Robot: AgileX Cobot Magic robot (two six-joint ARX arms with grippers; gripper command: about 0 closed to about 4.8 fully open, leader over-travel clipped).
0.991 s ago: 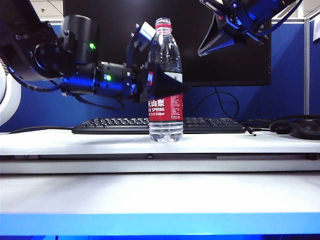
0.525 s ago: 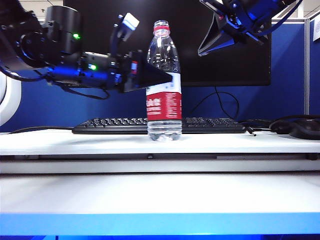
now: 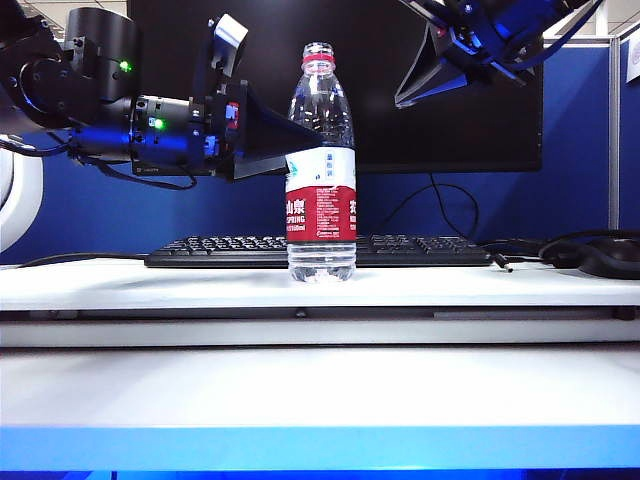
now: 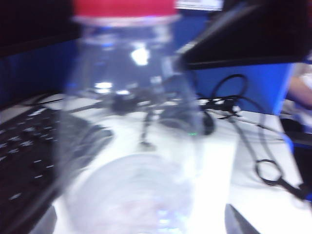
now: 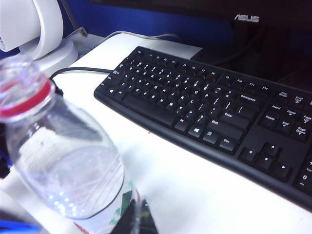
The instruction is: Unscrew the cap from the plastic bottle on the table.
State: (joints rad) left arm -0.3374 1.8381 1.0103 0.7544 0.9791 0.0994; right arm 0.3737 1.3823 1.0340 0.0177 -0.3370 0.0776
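The plastic bottle (image 3: 321,190) is seen upright on the table (image 3: 320,285) before the keyboard (image 3: 200,250) (cap already off, red neck ring left), flanked at its shoulder by the released left gripper (image 3: 285,135), while the clenched right gripper (image 3: 425,85) is held empty above.

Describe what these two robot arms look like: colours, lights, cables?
The left arm is glossy black with rounded joints, small green lights, a blue glow and thin black cables; its left gripper has flat, black, wedge-shaped fingers, with a white block above. The right gripper, hanging from the top, is also black and wedge-shaped, with blue parts, a red spot and dark cables.
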